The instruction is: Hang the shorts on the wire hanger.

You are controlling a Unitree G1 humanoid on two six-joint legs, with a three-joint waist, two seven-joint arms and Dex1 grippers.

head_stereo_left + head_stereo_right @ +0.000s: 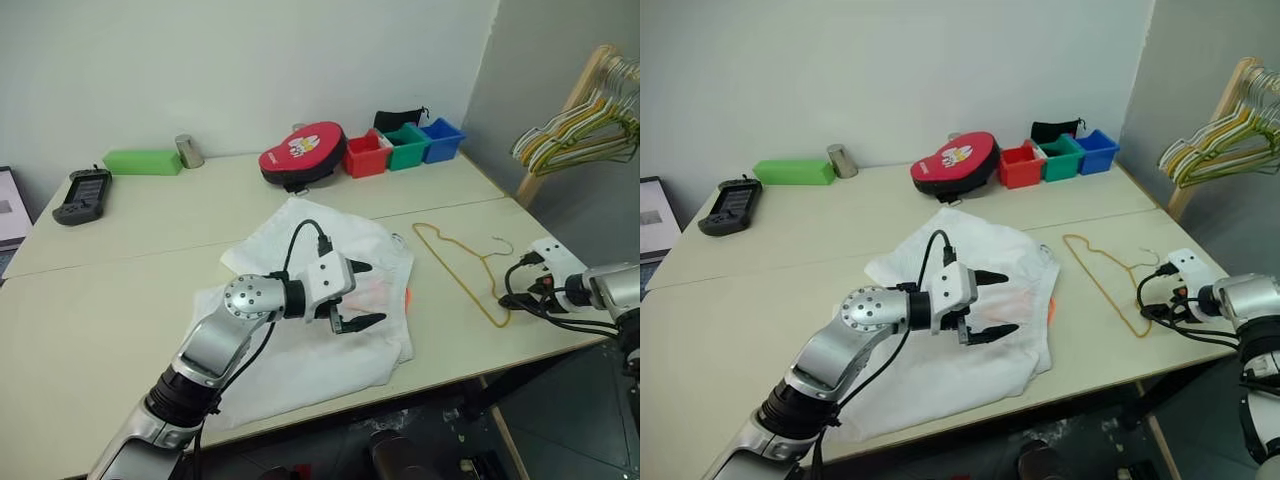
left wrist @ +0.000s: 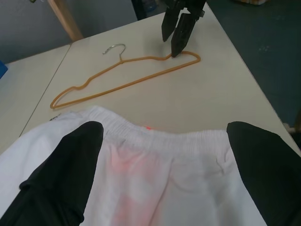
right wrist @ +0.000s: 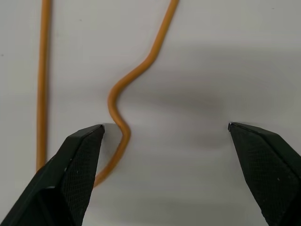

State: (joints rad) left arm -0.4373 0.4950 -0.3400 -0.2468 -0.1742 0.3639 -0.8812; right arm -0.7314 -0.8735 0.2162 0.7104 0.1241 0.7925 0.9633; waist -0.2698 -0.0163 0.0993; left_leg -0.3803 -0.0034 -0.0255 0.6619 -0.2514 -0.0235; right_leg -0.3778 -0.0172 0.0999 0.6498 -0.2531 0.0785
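I see even, soft indoor light on the pale surface [image 1: 150, 240], bright with no hard glare. Under the left pincer [image 1: 360, 295] a faint diffuse shadow lies on the shorts [image 1: 300, 360]. In the right wrist view the wire hanger [image 3: 117, 108] is sharp and casts a soft grey shadow beside itself; the black fingers [image 3: 70, 174] at the frame edge look slightly soft.
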